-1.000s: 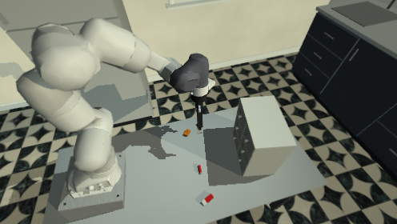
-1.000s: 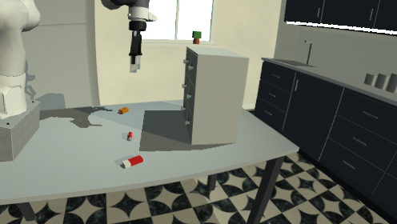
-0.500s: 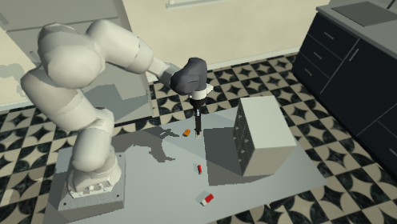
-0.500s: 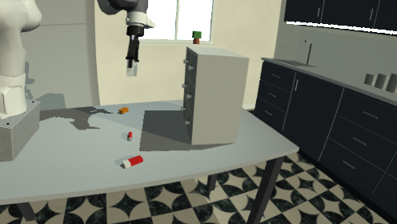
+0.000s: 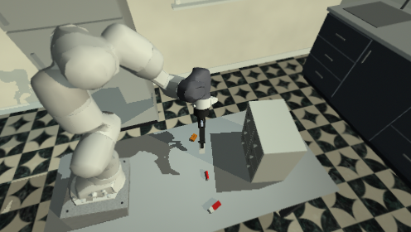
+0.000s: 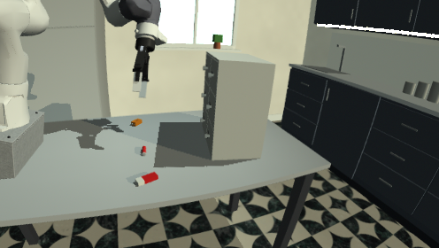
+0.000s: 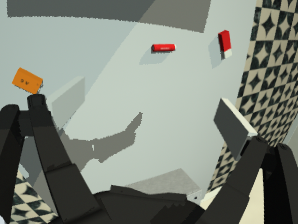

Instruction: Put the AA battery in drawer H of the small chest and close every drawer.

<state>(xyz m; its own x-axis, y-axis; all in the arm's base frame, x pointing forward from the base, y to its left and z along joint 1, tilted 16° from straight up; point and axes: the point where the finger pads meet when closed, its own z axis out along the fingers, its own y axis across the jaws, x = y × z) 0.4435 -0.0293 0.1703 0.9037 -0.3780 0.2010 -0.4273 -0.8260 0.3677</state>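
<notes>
"Where's the gripper [image 5: 201, 148] [image 6: 140, 89] [image 7: 151, 99]?"
"Above the table, pointing down, fingers spread wide with nothing between them."
"And the arm [image 5: 137, 51] [image 6: 15, 58]?"
"Bent, reaching out over the table."

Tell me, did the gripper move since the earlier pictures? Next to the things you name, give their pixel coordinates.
Yes. Seen from outside, the gripper [image 5: 202, 149] [image 6: 140, 90] [image 7: 151, 99] has moved lower and a little away from the chest [image 5: 282, 128] [image 6: 241, 106].
</notes>
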